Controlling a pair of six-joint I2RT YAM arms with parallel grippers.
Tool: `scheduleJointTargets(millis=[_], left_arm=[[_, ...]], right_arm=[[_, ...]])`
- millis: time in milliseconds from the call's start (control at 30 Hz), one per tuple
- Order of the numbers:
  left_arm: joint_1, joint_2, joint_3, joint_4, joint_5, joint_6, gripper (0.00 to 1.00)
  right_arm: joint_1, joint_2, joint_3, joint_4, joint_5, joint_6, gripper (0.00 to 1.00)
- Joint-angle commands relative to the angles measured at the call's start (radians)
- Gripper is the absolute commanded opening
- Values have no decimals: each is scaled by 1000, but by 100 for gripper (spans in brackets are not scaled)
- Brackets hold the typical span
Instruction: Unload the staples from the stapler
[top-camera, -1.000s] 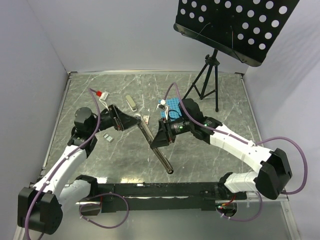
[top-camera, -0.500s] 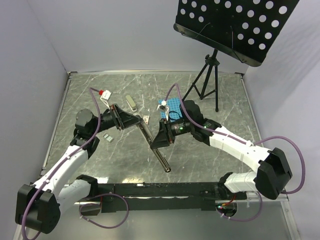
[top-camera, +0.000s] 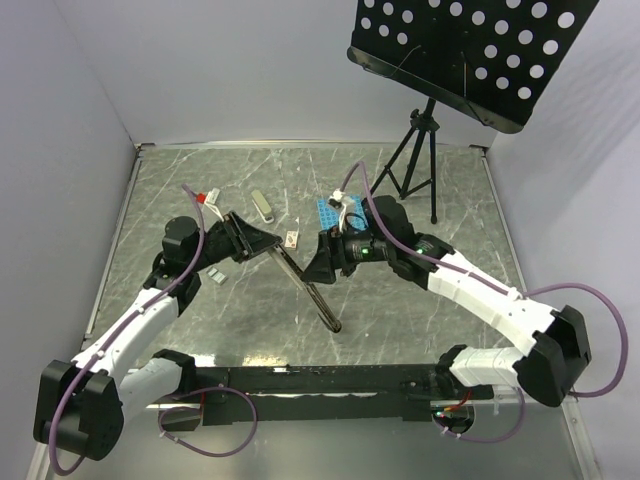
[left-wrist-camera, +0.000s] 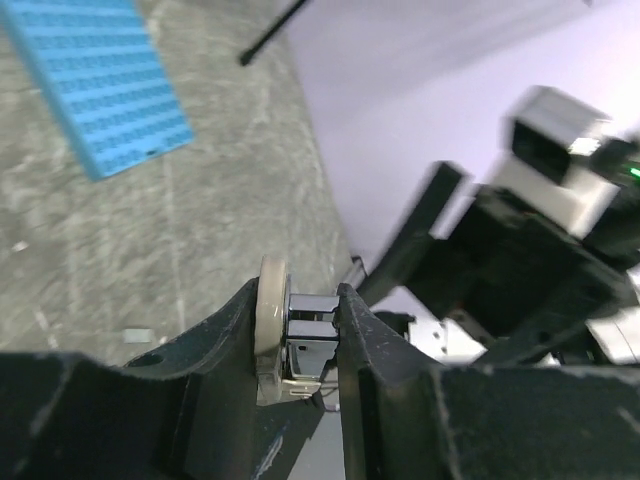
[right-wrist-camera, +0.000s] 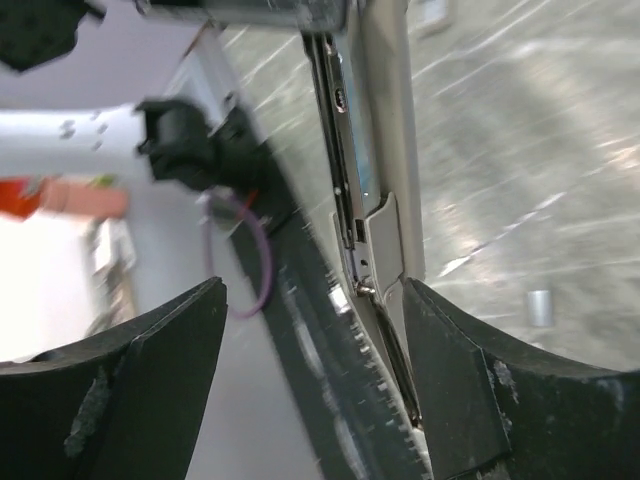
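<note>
The grey marbled counter (top-camera: 200, 330) carries everything here. Across its middle the stapler (top-camera: 322, 306) stretches out long and thin, running on a slant from the left arm down toward the near edge. Its far end sits in the left gripper (top-camera: 268, 243) and its free tip points at the arm bases.

The left gripper is pinched narrow on that end. In the left wrist view its two dark fingers (left-wrist-camera: 365, 340) press either side of a small metal block with a cream disc beside it, which is the stapler's end (left-wrist-camera: 312, 312).

The right gripper (top-camera: 315, 270) stands at the stapler's middle with its jaws spread wide. They straddle the bar rather than holding it. From the right wrist camera the silvery strip (right-wrist-camera: 375, 150) runs up between the two fingers (right-wrist-camera: 150, 380) with a gap on the left side only.

Around them, from big to small:
- A black perforated music stand (top-camera: 470, 50) on a tripod stands at the far right, well apart from the work.
- A blue rack (top-camera: 332, 212) lies just behind the right gripper (partly hidden by its wrist and cable).
- A pale grey oblong piece (top-camera: 262, 205) lies farther back.
- A small tan box (top-camera: 292, 238) sits just beside the stapler's held end — the nearest thing to it.
- Two tiny grey bits (top-camera: 213, 274) lie by the left arm.
</note>
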Motion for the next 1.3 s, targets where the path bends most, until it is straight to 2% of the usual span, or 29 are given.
scheduleJointTargets(millis=[0,167,267,600,700,867,1000,1067,1100,1200,1233,1267], left_arm=[[4,-24,67,-44,-82,-17,1],[4,-37,89,-70,-111,-46,1],[4,-42,96,-76,-109,-54,1],[4,-57,106,-92,-91,-68,1],[4,-65,104,-87,-89,-72,1],[4,-59,95,-61,-71,-91,1],[4,-57,80,-41,-57,-115,1],[4,-56,79,-46,-56,-115,1],[4,-56,78,-44,-54,-115,1],[4,-57,67,-30,-42,-128,1],[6,-57,66,-27,-43,-128,1],[6,-56,69,-30,-43,-125,12]], right_arm=[[63,-52,90,-71,218,-72,75],[183,11,160,-151,465,-158,72],[229,45,188,-156,551,-190,72],[246,126,208,-163,618,-272,73],[246,131,200,-146,592,-281,69],[247,137,174,-107,546,-278,54],[247,141,162,-76,535,-266,46],[247,141,159,-70,532,-261,35],[246,141,156,-62,532,-260,24],[247,131,147,-56,538,-253,4],[244,126,136,-48,542,-249,0],[246,117,131,-48,576,-238,0]])
